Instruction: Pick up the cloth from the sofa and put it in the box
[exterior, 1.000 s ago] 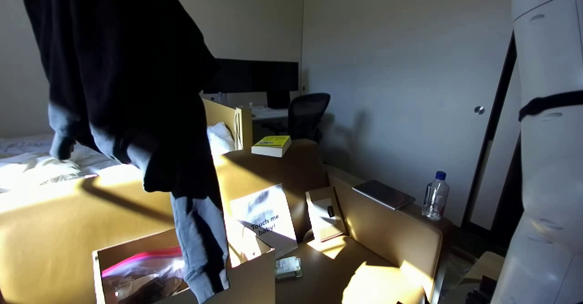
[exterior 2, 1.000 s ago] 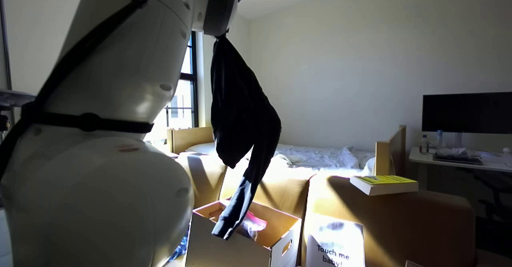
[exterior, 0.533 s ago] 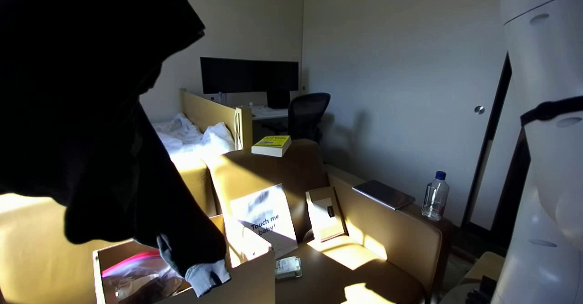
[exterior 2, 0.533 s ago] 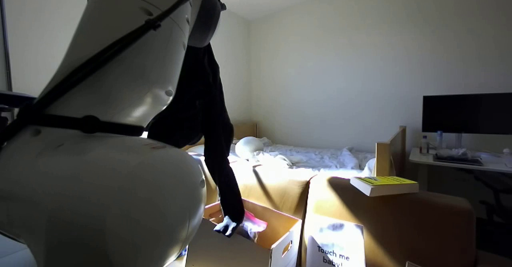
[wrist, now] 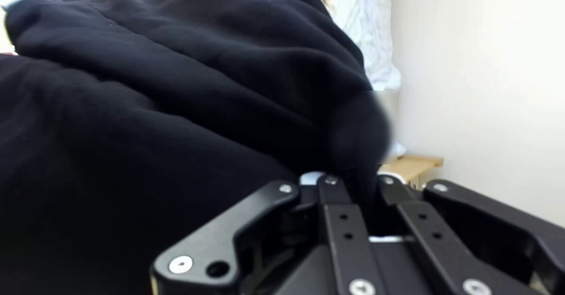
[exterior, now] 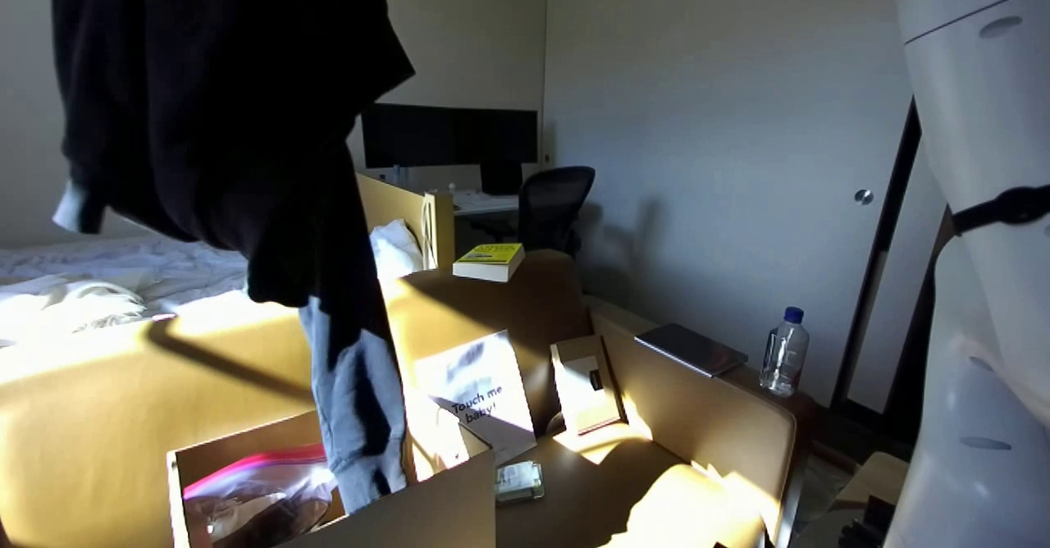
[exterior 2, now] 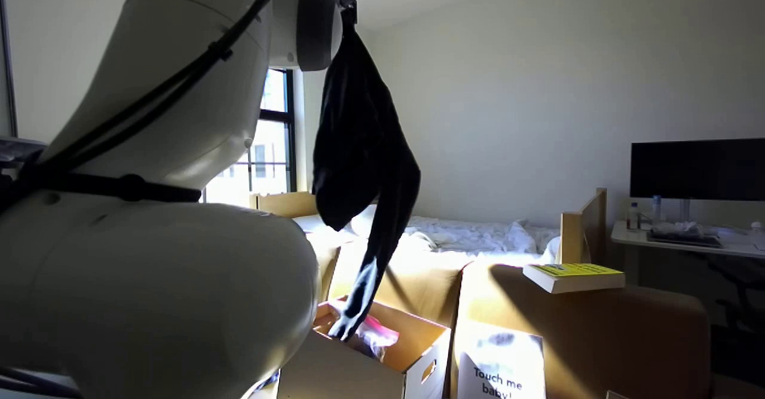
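Note:
The cloth, a large black garment with grey-blue sleeve ends, hangs in the air in both exterior views. In the wrist view the cloth fills the left and middle. My gripper is shut on a bunched part of it; the gripper also shows high up in an exterior view. The box, a tan carton with a pink-edged plastic bag inside, stands below the cloth in both exterior views. One sleeve's lower end hangs at the box's opening, partly behind its near wall.
The tan sofa surrounds the box. A white "Touch me baby!" sign, a framed card and a small green-and-white pack are beside it. A yellow book lies on the backrest; a bottle stands on the armrest.
The cloth swung to the left in both exterior views, then back. My gripper is a little higher than a second ago. The sleeve end moved from in front of the box's near wall to behind it.

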Motion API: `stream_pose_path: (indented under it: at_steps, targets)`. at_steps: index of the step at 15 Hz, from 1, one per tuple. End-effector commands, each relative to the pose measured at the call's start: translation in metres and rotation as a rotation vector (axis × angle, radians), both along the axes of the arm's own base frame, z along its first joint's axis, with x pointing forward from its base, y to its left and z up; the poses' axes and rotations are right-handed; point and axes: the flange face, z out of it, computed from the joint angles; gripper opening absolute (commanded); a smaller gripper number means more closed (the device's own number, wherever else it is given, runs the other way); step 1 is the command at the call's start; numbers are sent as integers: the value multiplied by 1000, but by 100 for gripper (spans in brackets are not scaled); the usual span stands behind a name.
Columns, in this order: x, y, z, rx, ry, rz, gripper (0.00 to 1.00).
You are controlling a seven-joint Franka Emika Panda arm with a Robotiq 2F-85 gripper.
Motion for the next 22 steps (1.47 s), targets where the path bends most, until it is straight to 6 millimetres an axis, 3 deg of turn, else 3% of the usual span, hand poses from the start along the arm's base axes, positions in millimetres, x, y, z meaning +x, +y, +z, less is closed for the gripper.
stream_pose_path:
  at_steps: [1, 4, 6, 7, 12, 13, 17, 22]
  targets:
    - [31, -22, -8, 15, -46, -177, 2]
    - [59, -38, -32, 5, -20, -304, 2]
    - [67, -37, -44, -36, 8, -278, 2]
    - [73, -38, -51, -44, 17, -294, 9]
    - [78, -31, -59, -45, 30, -296, 9]
    - [75, -30, -59, -44, 26, -291, 2]
    - [97, 11, -125, -71, 246, -87, 2]
    - [105, 78, -220, -117, 480, 95, 2]
